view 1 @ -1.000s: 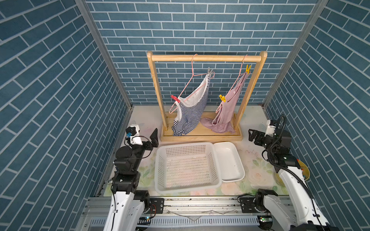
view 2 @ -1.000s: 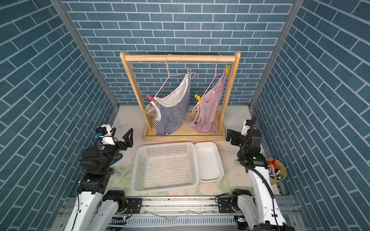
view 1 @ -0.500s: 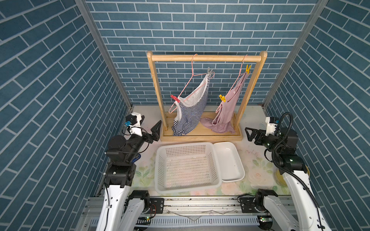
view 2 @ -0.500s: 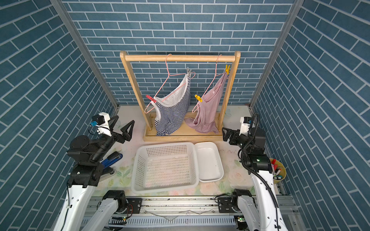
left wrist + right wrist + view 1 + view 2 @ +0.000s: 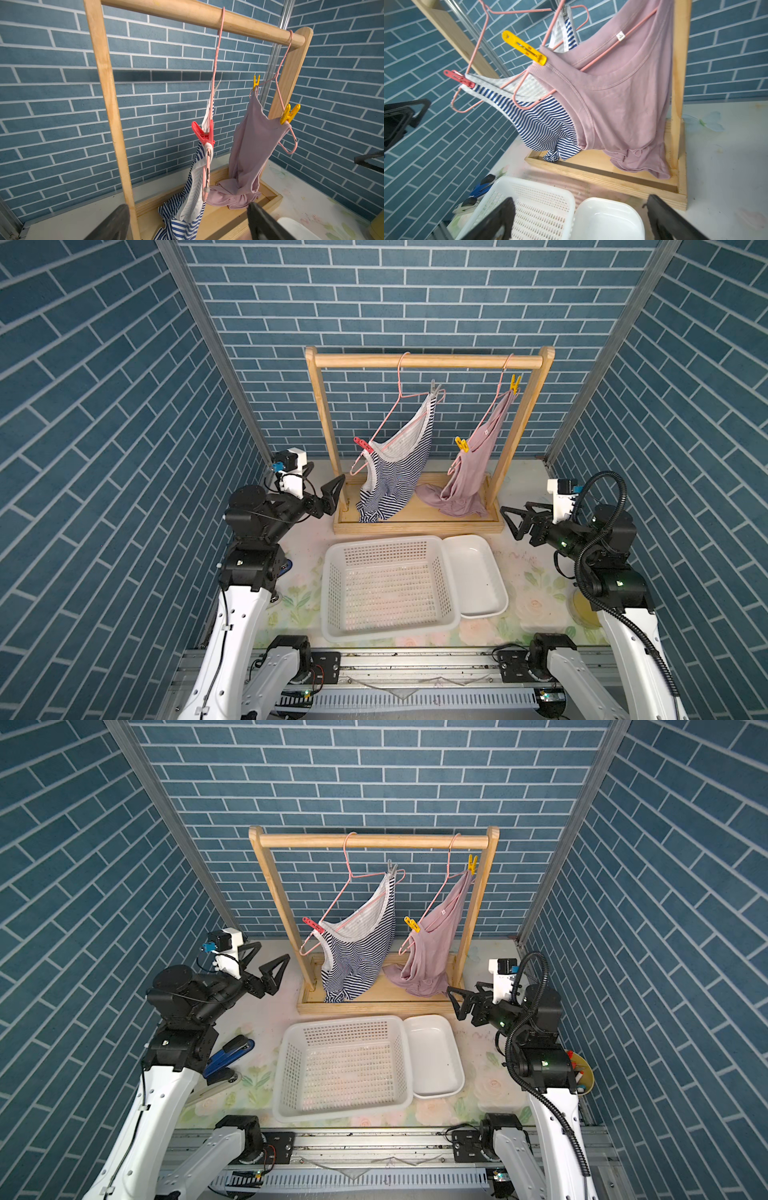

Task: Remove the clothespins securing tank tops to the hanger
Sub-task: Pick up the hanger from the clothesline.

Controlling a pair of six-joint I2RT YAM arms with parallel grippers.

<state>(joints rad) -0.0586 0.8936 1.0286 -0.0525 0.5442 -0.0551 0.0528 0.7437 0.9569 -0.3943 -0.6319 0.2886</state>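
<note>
Nothing removed yet: all four pins are on.

- Left gripper (image 5: 266, 960): jaws wide apart, empty, just outside the rack's left post (image 5: 326, 439).
- Right gripper (image 5: 515, 512): also spread wide and empty, near the right end of the rack base (image 5: 415, 526).
- Striped top (image 5: 399, 472): red pin (image 5: 363, 445) on the low end of its tilted hanger, grey pin (image 5: 435, 388) on the high end.
- Pink top (image 5: 473, 472): one yellow pin (image 5: 461, 444) low, the other yellow pin (image 5: 515, 383) high, next to the right post.

The relation that matters is left gripper to red pin. The pin sits above the gripper and inward of it, just past the left post. Its long axis is slanted, with the handle end up and out toward the left arm and the biting end down on the strap. The left arm is clearly the nearer one (the right arm is closer to the low yellow pin). In the left wrist view the red pin (image 5: 202, 133) sits roughly between the two fingers, well ahead.

My read: go up and in, clear the post, then squeeze the handles across that slant.
</note>
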